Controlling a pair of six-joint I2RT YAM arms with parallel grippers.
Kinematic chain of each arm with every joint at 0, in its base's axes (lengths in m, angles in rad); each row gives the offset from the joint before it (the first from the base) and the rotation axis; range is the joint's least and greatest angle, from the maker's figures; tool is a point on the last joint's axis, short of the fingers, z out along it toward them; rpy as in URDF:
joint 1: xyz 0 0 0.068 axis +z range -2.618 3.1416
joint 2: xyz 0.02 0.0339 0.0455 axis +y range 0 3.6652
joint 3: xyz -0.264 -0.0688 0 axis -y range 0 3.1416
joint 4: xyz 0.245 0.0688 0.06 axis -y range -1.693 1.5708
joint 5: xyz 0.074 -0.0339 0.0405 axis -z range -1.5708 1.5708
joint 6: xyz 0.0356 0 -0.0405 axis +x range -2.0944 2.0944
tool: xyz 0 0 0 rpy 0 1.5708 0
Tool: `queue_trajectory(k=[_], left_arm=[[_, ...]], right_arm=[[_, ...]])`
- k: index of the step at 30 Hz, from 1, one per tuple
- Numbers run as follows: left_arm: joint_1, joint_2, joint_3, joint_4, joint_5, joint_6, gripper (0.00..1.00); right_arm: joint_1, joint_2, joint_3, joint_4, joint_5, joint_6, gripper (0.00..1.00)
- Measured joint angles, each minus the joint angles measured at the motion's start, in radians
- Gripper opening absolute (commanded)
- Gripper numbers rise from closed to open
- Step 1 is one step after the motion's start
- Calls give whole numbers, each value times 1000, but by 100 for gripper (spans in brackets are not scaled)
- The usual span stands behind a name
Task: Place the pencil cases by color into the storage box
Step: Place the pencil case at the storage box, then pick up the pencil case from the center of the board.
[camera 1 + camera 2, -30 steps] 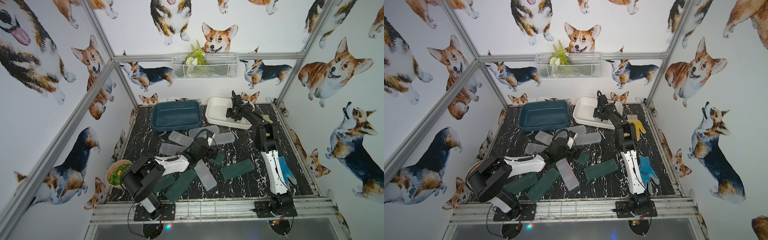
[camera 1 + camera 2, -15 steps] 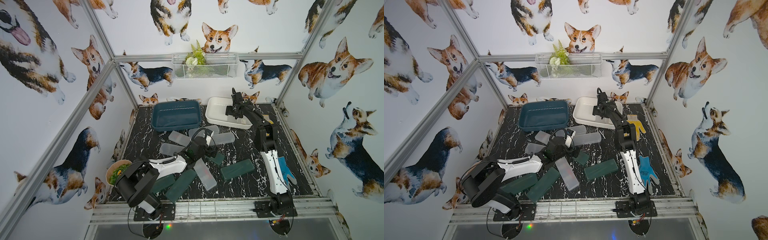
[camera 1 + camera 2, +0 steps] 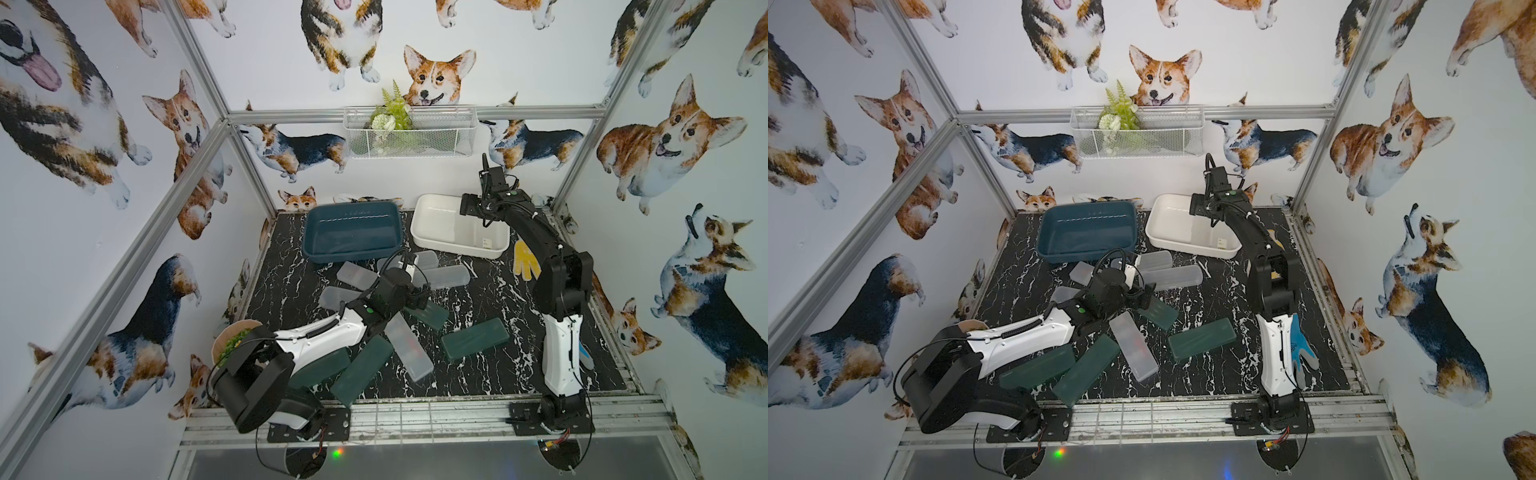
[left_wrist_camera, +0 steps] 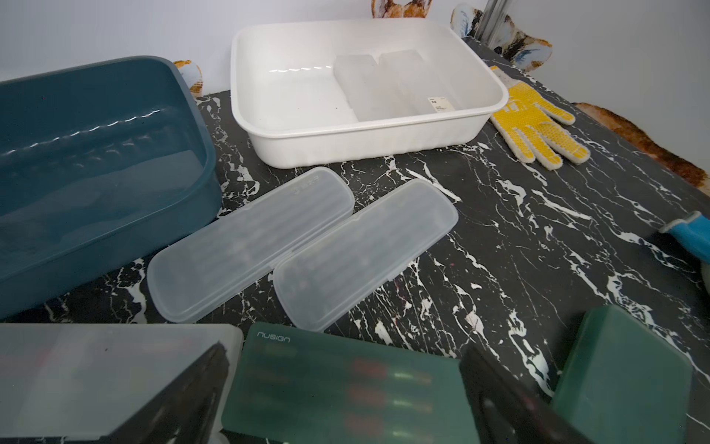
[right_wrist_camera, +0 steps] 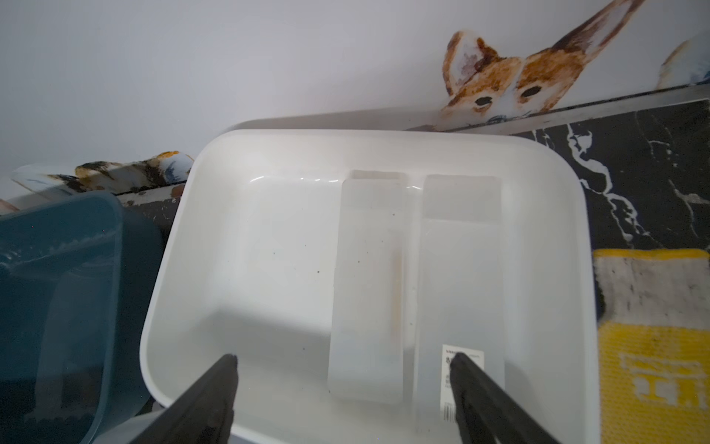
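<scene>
Nearest the front rail: two dark green cases [image 3: 360, 376] lie slantwise side by side, one partly under the left arm. A lone frosted case [image 3: 409, 353] lies just beside them, and a third green case [image 3: 475, 338] sits apart, toward the right arm.

Mid-table: the left gripper [image 4: 345, 351] is low over a fourth green case [image 4: 338, 388] (lid marked "nusign"). Its jaws are spread wide to either side of the case, not clamped.

Beyond it, a loose frosted pair [image 4: 249, 246] lies side by side on the black marble table [image 4: 538, 238]. A blue glove [image 3: 1302, 349] rests by the right arm's lower link, and a yellow glove [image 4: 534, 127] lies just beside the white box [image 4: 365, 142].

Far end: the teal box [image 4: 96, 246] and the white box stand side by side at the back wall. The right gripper [image 5: 344, 361] hangs above the white box, jaws released. A boxed frosted pair [image 5: 367, 288] lies flat inside the white box, side by side.
</scene>
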Motion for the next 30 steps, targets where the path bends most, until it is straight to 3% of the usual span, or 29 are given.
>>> queue_trajectory(k=[6,14,21,30], left_arm=[[15,-35,61,-134,-38,-5,97],[68,-87,97,-307,-68,-73,98],[201,-141,28,-380,-25,-180,98],[319,-240,-80,-420,41,-291,99]], right_arm=[[55,-261,-394,158,-3,-3,87],[188,-399,-705,338,-37,-53,87],[221,-398,-832,443,-129,-72,87],[355,-358,-788,440,-166,-157,86]])
